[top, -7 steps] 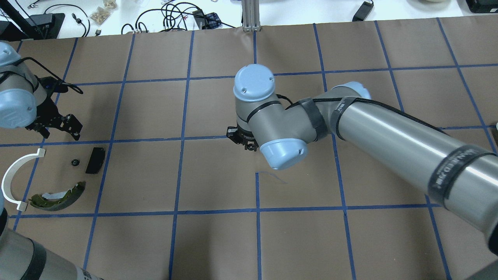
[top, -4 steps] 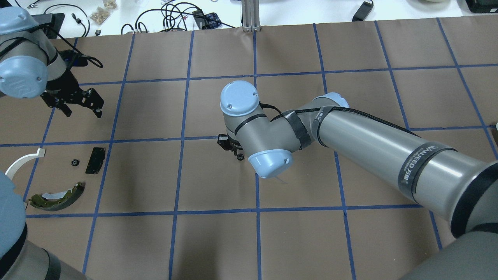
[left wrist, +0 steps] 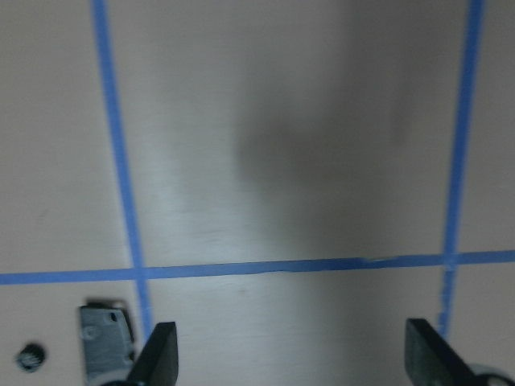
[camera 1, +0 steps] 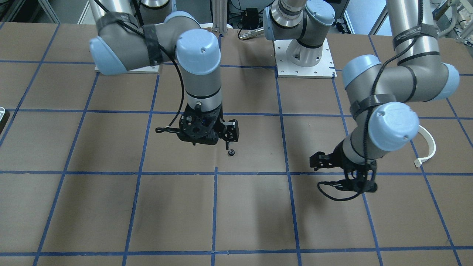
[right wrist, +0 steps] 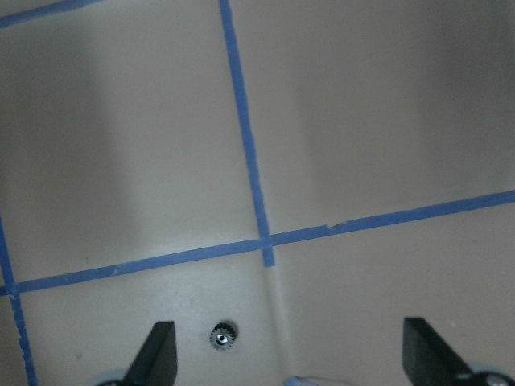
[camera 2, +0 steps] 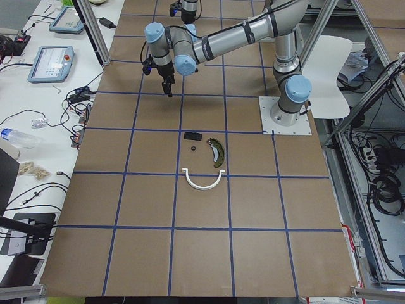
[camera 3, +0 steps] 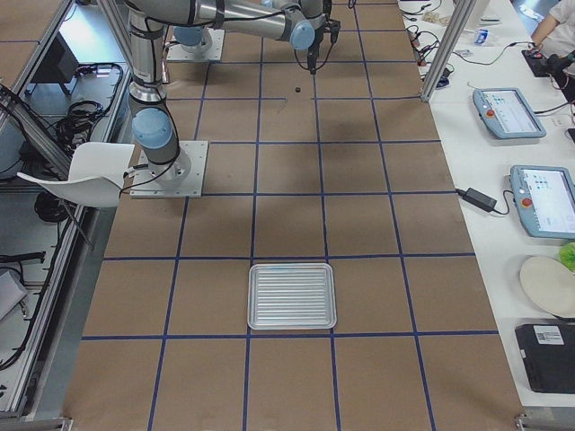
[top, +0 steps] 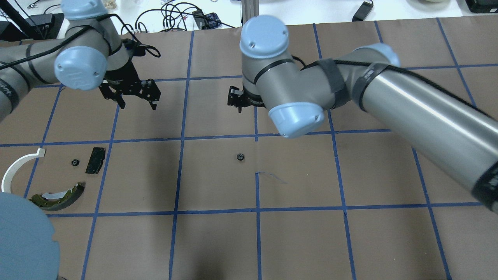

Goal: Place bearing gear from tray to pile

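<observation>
My right claw (right wrist: 290, 363) hangs spread wide, with nothing between its fingers (right wrist: 158, 354). Below it is the brown paper-covered counter (top: 295, 241) with its grid of blue tape. On it lies the small dark toothed bearing gear (right wrist: 223, 334), flat and just released, near a crossing of tape lines. From overhead the gear sits alone near the counter's middle, with my right claw raised beyond it.

My left claw (top: 137, 102) is likewise spread and carries nothing, hovering over bare paper out on my left side. Nearer to me on that side is the pile (camera 2: 218, 152). It is made up of a small dark grey rectangular pad (top: 95, 160), a second small dark gear (top: 74, 162) just beside the pad, an olive-gold curved brake shoe (top: 58, 193), and a long white plastic arc (top: 15, 171) partly hidden overhead by my own arm. The bearing gear is well apart from that pile.

A silver ribbed metal tray (camera 3: 292, 296) lies far off toward my right end of the counter.
</observation>
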Tool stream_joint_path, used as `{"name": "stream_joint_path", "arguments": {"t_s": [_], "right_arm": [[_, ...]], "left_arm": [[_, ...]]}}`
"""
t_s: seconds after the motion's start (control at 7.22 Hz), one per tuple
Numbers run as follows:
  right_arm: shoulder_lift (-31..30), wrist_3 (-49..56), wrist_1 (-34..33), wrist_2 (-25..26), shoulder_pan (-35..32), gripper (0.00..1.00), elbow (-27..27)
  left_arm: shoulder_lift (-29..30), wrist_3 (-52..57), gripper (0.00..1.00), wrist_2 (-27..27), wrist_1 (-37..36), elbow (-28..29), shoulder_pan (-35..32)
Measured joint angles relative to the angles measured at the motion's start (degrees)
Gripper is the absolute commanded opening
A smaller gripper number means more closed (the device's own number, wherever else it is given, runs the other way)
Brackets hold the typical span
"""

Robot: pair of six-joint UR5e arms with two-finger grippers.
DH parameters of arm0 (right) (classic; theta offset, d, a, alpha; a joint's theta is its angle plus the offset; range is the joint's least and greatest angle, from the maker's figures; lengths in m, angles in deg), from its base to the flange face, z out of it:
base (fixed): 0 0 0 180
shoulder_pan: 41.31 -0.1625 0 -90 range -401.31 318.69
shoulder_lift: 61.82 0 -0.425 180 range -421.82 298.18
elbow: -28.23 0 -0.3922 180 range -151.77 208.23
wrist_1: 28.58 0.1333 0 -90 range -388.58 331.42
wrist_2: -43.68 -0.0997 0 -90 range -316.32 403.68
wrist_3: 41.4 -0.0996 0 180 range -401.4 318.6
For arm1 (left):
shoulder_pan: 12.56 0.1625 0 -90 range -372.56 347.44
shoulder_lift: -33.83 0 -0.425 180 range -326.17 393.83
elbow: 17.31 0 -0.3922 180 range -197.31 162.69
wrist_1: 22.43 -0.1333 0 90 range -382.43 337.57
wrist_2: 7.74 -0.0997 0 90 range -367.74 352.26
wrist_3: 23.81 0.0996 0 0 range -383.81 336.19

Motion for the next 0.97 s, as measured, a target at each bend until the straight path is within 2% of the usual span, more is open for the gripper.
{"name": "stream_joint_path", "arguments": {"t_s": [0.28,0.55,0.69,0.97], "right_arm": [[-7.67,8.86,15.33,0.02,6.89,1.0,4.17],[-14.68,18.92,25.94,0.29,12.48,1.0,5.04],[-16.79,22.55,27.82,0.32,14.06,1.0,5.1],[-18.36,25.23,27.05,0.33,15.0,1.0,5.19]], "left_arm": [[0.54,-3.66,1.0,2.76,-0.28,-0.62,-4.79],[1.05,-10.96,1.0,5.29,-1.0,-1.62,-9.18],[1.48,-14.11,1.0,5.56,-3.0,-2.23,-12.12],[2.65,-19.78,1.0,5.68,-10.94,-5.21,-16.8]]}}
